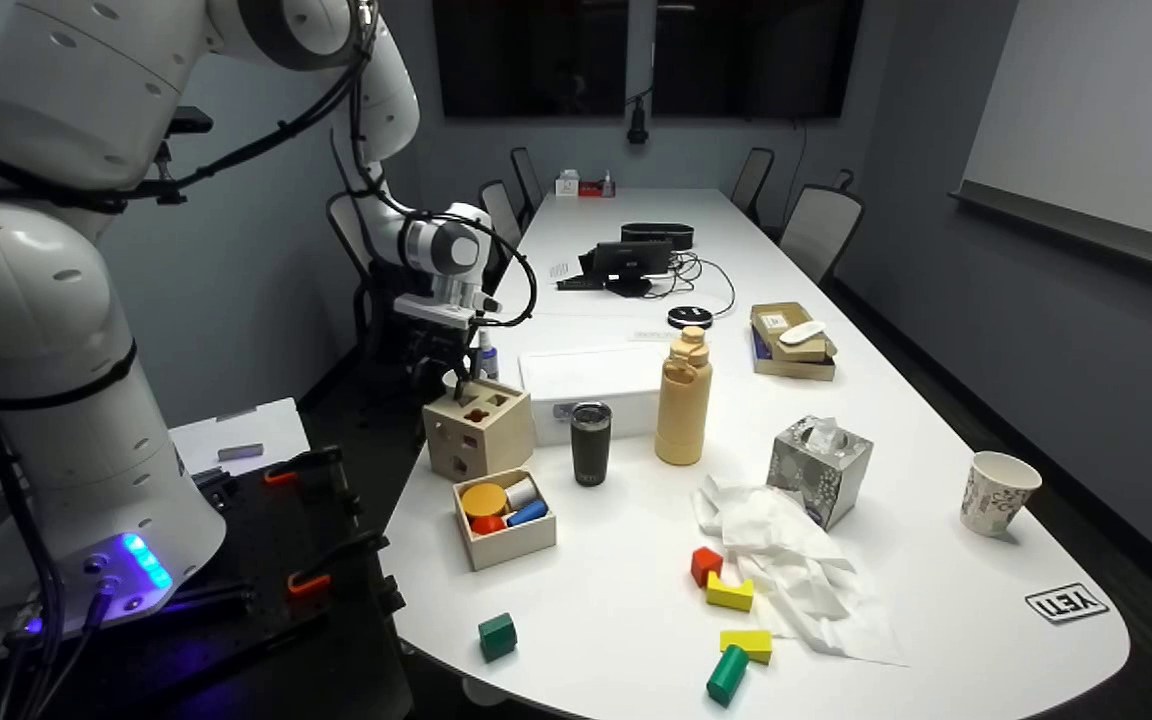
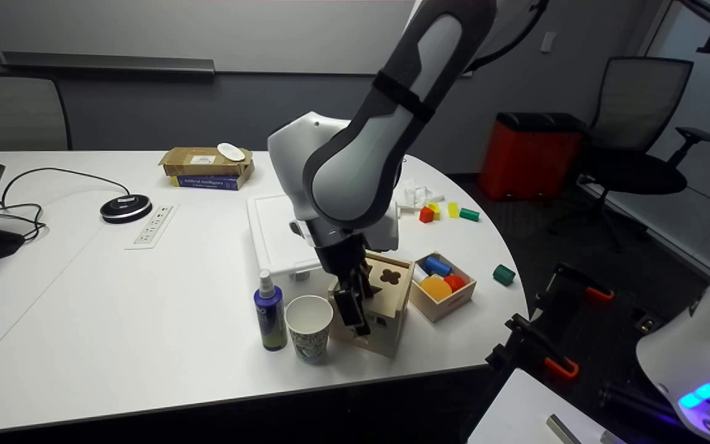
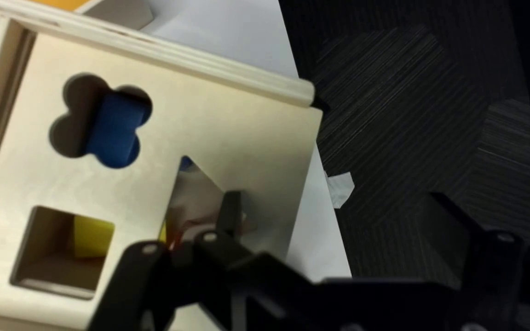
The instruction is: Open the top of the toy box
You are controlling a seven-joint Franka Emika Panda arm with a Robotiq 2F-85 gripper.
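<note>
The toy box (image 1: 461, 445) is a light-wood cube at the table's edge; it also shows in an exterior view (image 2: 386, 336). Its top (image 3: 210, 96) is a flat panel with dark cut-out holes, lying between raised wooden rims; a narrow groove shows along one side. Blue and yellow blocks show through the holes. My gripper (image 3: 334, 204) is open over the top's rimless edge. One finger is at the pointed hole; I cannot tell how deep it reaches. The other finger (image 2: 361, 324) is outside the box, beside its wall. The gripper (image 1: 448, 370) partly hides the top in both exterior views.
A paper cup (image 2: 309, 327) stands close beside the box and gripper, with a spray bottle (image 2: 270, 314) next to it. A white lidded bin (image 1: 586, 375), a black cup (image 1: 591, 445) and a tray of coloured blocks (image 1: 516, 545) are near the box. A tan bottle (image 1: 684, 405) stands farther off.
</note>
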